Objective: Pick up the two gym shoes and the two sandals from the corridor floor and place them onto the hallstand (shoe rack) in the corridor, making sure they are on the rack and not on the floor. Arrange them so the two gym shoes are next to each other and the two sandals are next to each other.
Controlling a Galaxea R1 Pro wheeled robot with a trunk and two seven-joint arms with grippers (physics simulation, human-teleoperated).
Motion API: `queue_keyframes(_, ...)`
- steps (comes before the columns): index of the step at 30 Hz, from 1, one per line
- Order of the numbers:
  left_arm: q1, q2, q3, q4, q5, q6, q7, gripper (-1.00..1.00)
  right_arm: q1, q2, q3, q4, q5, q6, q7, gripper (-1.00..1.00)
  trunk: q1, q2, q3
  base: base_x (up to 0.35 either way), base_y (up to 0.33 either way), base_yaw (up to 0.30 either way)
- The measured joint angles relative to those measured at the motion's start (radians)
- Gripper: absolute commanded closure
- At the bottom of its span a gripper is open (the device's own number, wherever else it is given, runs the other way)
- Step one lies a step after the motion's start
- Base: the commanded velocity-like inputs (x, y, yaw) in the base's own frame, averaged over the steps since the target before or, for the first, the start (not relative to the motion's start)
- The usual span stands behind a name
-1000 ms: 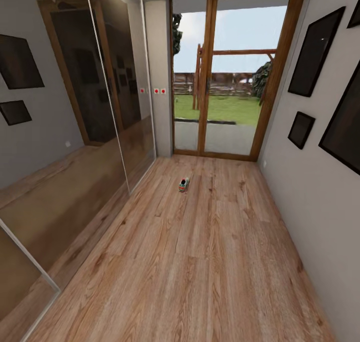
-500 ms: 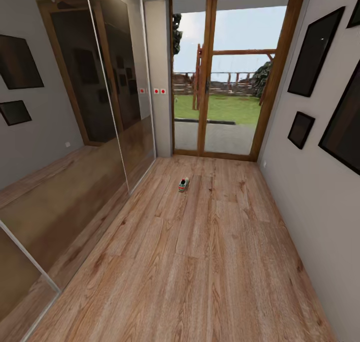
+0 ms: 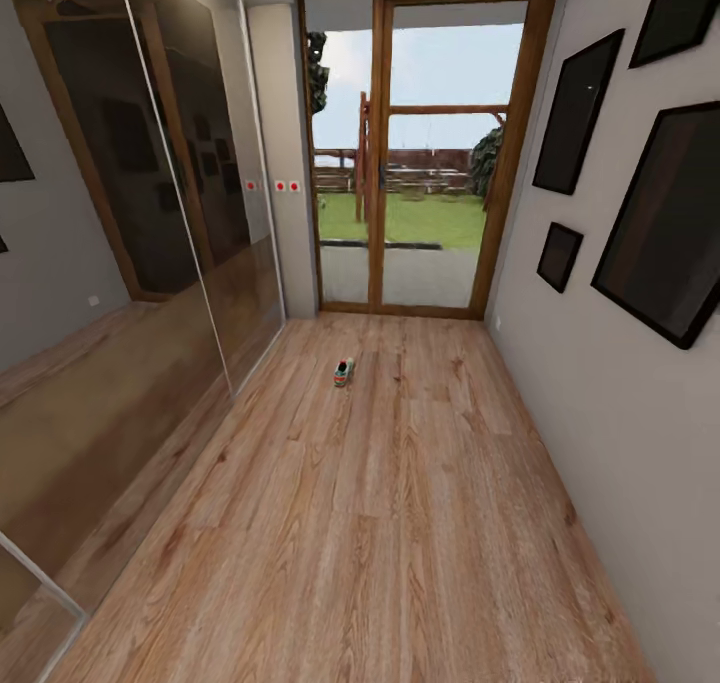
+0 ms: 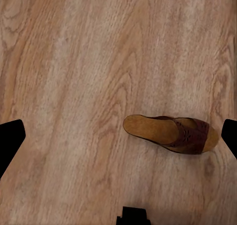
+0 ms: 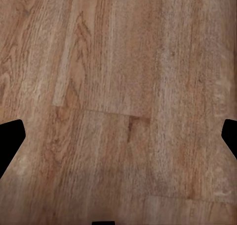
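One gym shoe (image 3: 343,372), white with green and red marks, lies far down the corridor floor (image 3: 390,503) in the head view, short of the glass door. In the left wrist view a brown sandal (image 4: 172,134) with a dark reddish strap and tan footbed rests flat on the planks (image 4: 74,86), below my left gripper (image 4: 118,141). Its black fingertips (image 4: 10,141) sit wide apart at the frame edges, open and empty. My right gripper (image 5: 118,141) hangs open over bare planks (image 5: 118,86), its fingertips (image 5: 9,141) equally spread. The hallstand is out of view.
Mirrored wardrobe doors (image 3: 130,263) line the left wall. Dark picture frames (image 3: 670,223) hang on the right wall. A wood-framed glass door (image 3: 415,163) to a garden closes the far end.
The head view has shifted, so the door, shoe and walls sit further left and the right-wall frames look slightly smaller. The shoe itself has not moved on the floor.
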Motion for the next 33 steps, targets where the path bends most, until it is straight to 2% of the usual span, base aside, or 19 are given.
queue_keyframes(9,0.0,0.0,0.0,0.0,0.0,0.0,0.0,-1.0,0.0,0.0,0.0,0.0,0.0,0.0,0.0,-1.0,0.0,0.0,0.003,0.006,0.016,-0.09)
queue_keyframes(33,0.0,0.0,0.001,0.0,0.001,0.0,0.0,-1.0,0.0,0.0,0.0,0.0,0.0,0.0,0.0,-1.0,0.0,0.0,0.004,0.0,0.002,-0.005)
